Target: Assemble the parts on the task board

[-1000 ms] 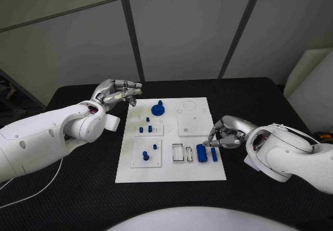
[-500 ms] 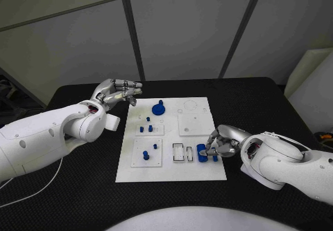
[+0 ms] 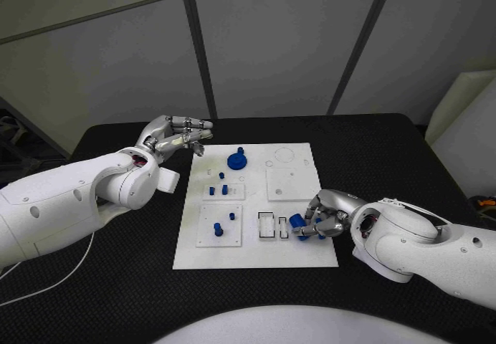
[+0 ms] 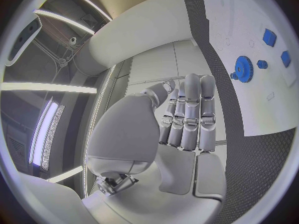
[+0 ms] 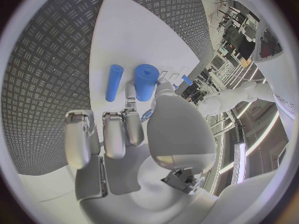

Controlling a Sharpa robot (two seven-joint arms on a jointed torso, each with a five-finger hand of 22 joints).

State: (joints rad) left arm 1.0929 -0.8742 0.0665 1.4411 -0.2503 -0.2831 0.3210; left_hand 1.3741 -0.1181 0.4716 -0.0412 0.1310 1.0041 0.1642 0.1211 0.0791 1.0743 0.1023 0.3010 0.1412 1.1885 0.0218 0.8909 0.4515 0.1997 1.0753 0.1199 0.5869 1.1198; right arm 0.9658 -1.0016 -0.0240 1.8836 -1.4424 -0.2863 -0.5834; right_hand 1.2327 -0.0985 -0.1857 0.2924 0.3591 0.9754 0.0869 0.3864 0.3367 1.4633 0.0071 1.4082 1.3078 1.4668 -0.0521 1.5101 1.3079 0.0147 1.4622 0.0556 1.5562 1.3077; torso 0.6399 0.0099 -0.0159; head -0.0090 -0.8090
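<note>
Blue thick cylinder (image 5: 146, 81) between right thumb and fingertip, thin blue rod (image 5: 114, 82) lying just beyond the fingers on white task board (image 3: 310, 254); fingers curled, contact unclear. Left hand (image 3: 178, 136) raised beside board, fingers (image 4: 190, 109) pressed together, holding nothing.

Bulky white arms (image 3: 72, 197) end in silver segmented hands (image 3: 178, 135).

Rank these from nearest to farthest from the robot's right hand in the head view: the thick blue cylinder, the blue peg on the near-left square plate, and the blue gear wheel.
1. Thick blue cylinder: right at the right hand, near the board's right edge.
2. Blue peg: across the board, on its near-left square plate.
3. Blue gear wheel: at the board's far end, nearer the left hand.
</note>
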